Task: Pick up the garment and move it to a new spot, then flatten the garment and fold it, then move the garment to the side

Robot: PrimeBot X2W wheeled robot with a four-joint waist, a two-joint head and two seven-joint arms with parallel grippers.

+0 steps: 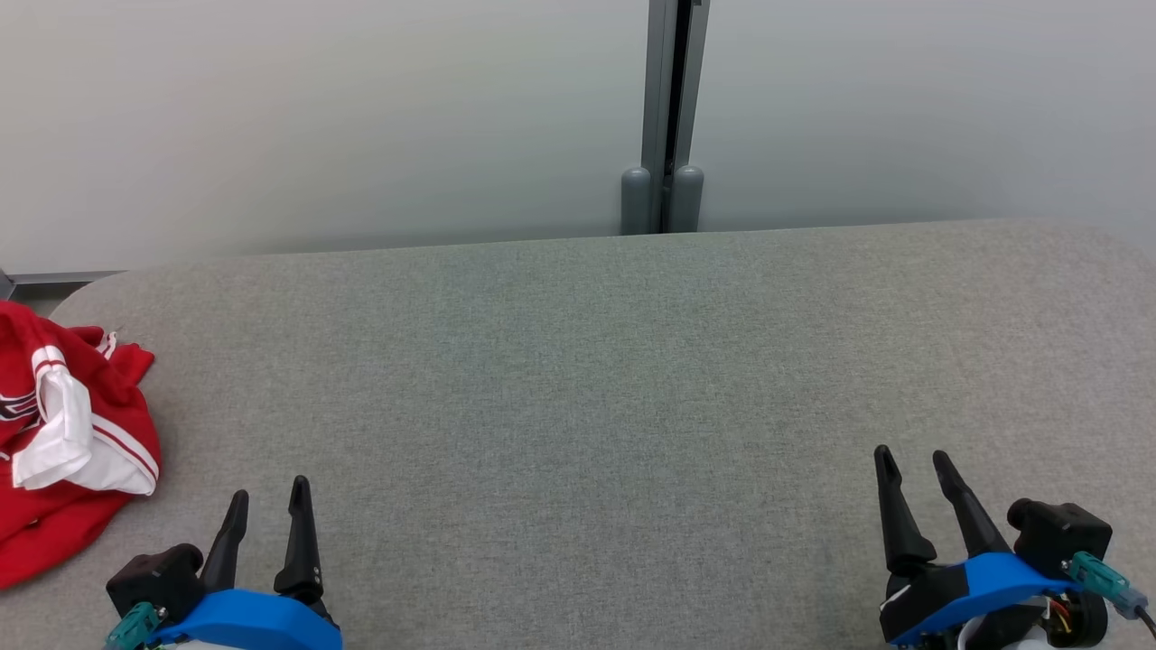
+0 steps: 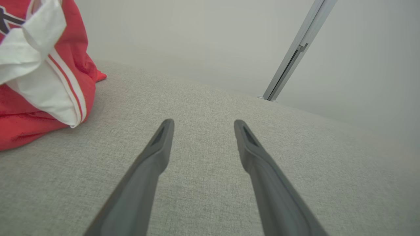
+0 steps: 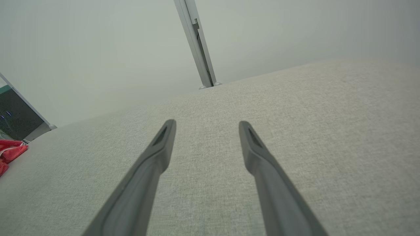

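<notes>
1. No word, number or brand can be read anywhere.
2. The red garment (image 1: 54, 524) carries a dark print (image 1: 13, 406) with white edging. It sits at the left edge of the head view, cut off and crumpled, so no letter can be made out.
3. In the left wrist view, the same print shows as a dark stroke in the top left corner and is just as unreadable.

Crumpled red garment (image 1: 68, 433) at left edge of grey fabric surface (image 1: 578, 361); left tool (image 1: 269, 487) and right tool (image 1: 910, 452) spread, empty.
</notes>
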